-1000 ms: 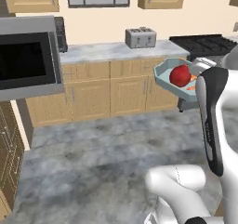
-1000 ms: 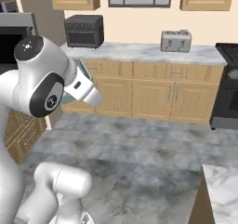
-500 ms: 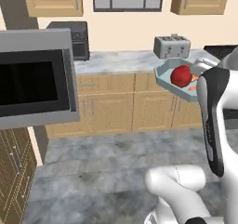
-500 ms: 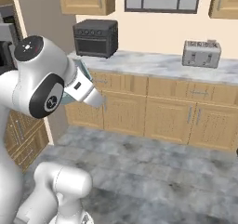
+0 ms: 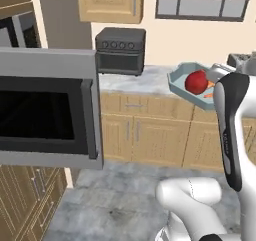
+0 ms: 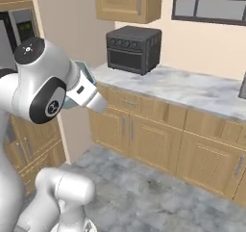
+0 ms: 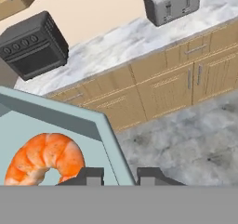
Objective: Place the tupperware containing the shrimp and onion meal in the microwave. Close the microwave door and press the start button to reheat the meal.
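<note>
Tupperware (image 5: 181, 79) rides in the air, gripped by one wall, with the red onion (image 5: 196, 81) and orange shrimp (image 7: 45, 159) inside. In the hand view the gripper (image 7: 119, 175) has its two fingertips either side of the tray's near wall, one inside by the shrimp, one outside; the jaws are narrowly set and clamped on that thin rim, nothing else touched. The tray fills the space ahead and to one side of the fingers, with the shrimp just beside the inner tip.

The step in hand looks like carry-to-microwave. The microwave door (image 5: 47, 107) stands swung open, well apart from the hand, across the left base view from the tray; the cavity is not clearly visible from here. A black toaster oven (image 5: 121, 50) sits on the counter (image 6: 192, 89) beyond the hand, and a silver toaster (image 7: 172, 3) farther along.

To do it well, the tray probably needs to stay level, since the round onion could roll toward the low wall if tipped. The rim grip is off-centre, so slow, smooth travel seems wise. The approach should likely clear the open door's edge and bring the tray in square to the opening before lowering. The door and the start button are not yet dealt with.
</note>
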